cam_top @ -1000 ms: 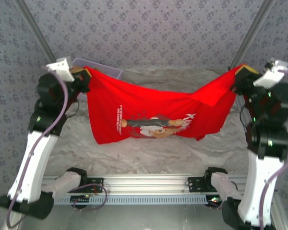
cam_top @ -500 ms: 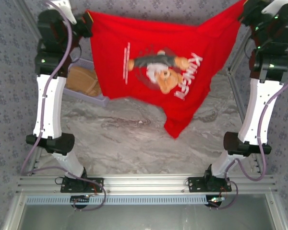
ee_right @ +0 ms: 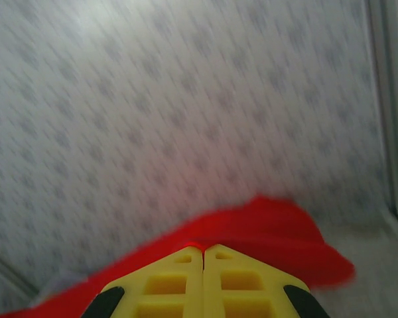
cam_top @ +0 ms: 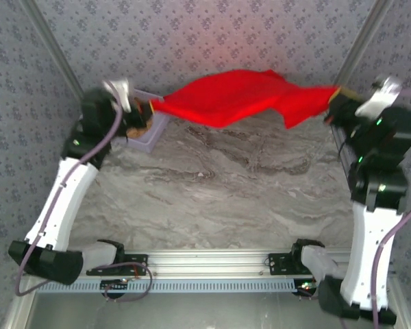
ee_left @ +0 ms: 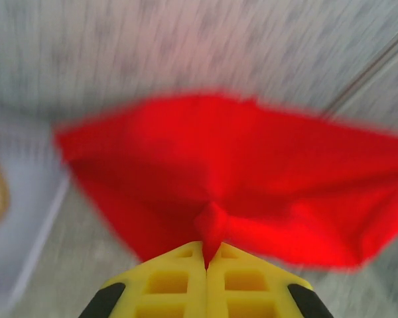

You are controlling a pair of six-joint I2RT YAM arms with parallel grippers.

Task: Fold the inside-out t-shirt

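The inside-out t-shirt (cam_top: 236,97) is a bright red cloth, stretched in the air over the far part of the table between both grippers, billowing and blurred. My left gripper (cam_top: 149,106) is shut on its left end; in the left wrist view a pinch of red t-shirt (ee_left: 215,192) sits between the closed yellow fingers (ee_left: 176,278). My right gripper (cam_top: 334,103) is shut on the shirt's right end; in the right wrist view the red t-shirt (ee_right: 265,228) spreads just past its closed yellow fingers (ee_right: 239,281). No print shows from above.
A lilac tray (cam_top: 151,133) holding a tan folded garment (cam_top: 138,127) sits at the far left, just under the left gripper. The marbled table (cam_top: 219,192) lies below. Patterned walls and metal posts (cam_top: 363,41) enclose the sides.
Both arms swung the shirt up high toward the camera, then down and away; it now billows high over the table's far side, print out of sight.
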